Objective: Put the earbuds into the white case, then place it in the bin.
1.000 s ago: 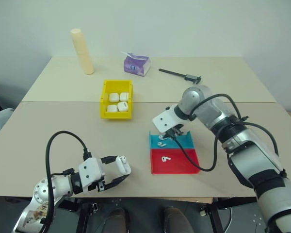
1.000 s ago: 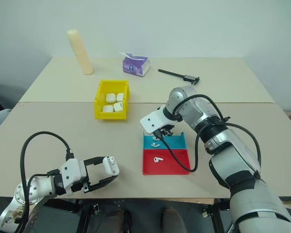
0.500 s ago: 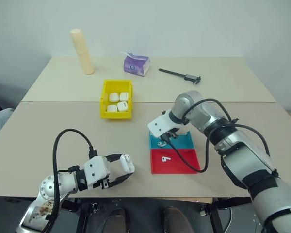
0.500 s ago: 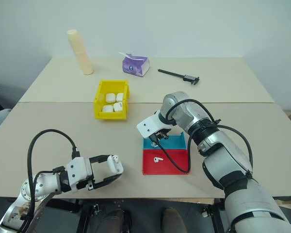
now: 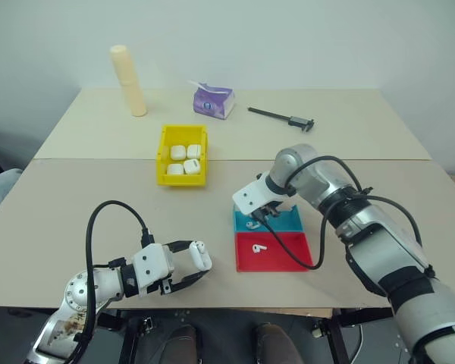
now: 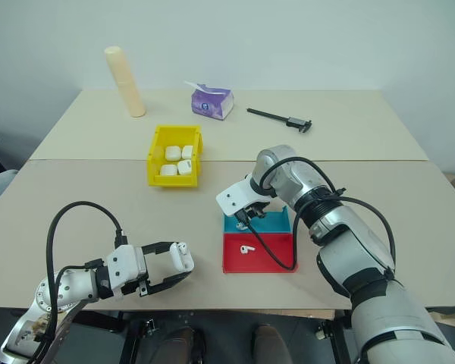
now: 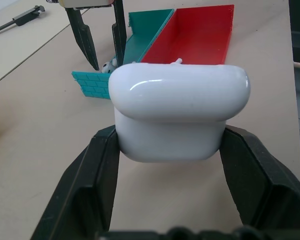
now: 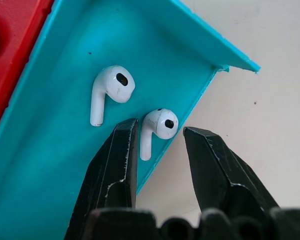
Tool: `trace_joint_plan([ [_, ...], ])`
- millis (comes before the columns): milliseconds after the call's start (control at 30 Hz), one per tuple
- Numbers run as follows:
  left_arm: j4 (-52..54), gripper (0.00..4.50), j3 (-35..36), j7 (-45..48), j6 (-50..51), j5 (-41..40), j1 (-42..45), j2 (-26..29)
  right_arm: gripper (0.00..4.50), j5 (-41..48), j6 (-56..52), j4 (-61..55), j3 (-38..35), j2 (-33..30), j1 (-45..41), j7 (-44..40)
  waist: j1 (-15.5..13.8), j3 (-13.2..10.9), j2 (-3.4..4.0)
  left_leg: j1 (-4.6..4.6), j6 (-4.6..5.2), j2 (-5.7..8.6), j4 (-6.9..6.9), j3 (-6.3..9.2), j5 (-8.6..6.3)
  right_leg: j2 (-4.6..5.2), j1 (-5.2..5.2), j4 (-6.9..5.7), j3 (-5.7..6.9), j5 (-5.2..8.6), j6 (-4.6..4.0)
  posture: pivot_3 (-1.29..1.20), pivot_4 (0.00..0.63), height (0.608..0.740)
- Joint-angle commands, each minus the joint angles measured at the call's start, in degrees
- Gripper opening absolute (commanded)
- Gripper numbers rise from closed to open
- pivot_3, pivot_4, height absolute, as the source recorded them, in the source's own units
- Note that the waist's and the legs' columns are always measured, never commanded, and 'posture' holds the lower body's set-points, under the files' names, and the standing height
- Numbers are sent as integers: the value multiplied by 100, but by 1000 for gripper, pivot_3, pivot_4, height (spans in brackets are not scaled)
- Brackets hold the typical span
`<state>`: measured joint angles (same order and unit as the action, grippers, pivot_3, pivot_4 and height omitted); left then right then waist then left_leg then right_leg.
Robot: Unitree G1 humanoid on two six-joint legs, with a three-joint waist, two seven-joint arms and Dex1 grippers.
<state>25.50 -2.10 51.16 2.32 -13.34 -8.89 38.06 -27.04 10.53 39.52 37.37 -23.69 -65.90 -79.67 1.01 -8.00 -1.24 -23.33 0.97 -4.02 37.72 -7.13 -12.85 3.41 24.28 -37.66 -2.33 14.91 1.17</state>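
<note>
The left gripper [image 7: 170, 145] clamps the white case [image 7: 179, 117], which bears no readable writing. The right gripper [image 8: 160, 137] hangs parted around an earbud [image 8: 157, 127] in the blue tray [image 8: 55, 165], perhaps not touching it.

Cases: five [image 5: 202, 254]. Earbuds: four [image 8: 112, 90]. Trays: two [image 5: 288, 221]. Bin: one [image 5: 164, 155].

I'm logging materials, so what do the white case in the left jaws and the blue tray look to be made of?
White case: likely hard glossy plastic, since a bright highlight streaks its smooth lid. Blue tray: seemingly thin moulded plastic, duller sheen, crisp edges.
</note>
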Motion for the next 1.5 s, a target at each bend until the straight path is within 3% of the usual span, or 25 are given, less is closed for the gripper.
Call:
trace_joint_plan([
  [33,112,2740,-1,-19,-104,11,37,15,1847,-75,9,-47,-7,-7,41,48,0,0,0,0,0,0,0,0,0,0,0,0,0,0,0,0,150,740],
  [500,112,2740,-17,-29,-90,38,56,14,1847,-127,293,-161,43,-73,153,7,2,0,0,5,0,0,0,0,0,0,-4,0,0,0,0,0,150,740],
  [567,113,2740,-18,-28,-81,49,59,18,1317,-134,290,-166,29,-66,176,34,3,1,0,6,0,0,0,0,0,0,-5,0,0,0,0,0,150,740],
  [967,127,2740,-12,-21,-53,64,73,33,1317,-220,377,-200,63,-86,231,68,10,1,0,13,0,-1,0,0,0,-1,-10,-2,-1,0,0,0,150,740],
  [1067,125,2740,-6,-15,-57,66,71,40,822,-184,366,-277,43,-105,275,7,10,2,0,14,0,-1,0,0,0,-1,-10,-2,-1,0,0,0,150,740],
  [1367,72,2740,-13,-5,-81,72,122,25,822,-136,248,-585,-28,-189,427,-6,1,2,0,13,0,0,0,0,0,0,-11,-1,0,0,0,0,150,740],
  [1500,154,2740,57,-55,36,-113,276,-53,822,281,-228,-1219,-526,-366,577,-86,-6,2,-1,11,0,0,0,1,0,0,-11,-1,0,0,0,0,150,740],
])
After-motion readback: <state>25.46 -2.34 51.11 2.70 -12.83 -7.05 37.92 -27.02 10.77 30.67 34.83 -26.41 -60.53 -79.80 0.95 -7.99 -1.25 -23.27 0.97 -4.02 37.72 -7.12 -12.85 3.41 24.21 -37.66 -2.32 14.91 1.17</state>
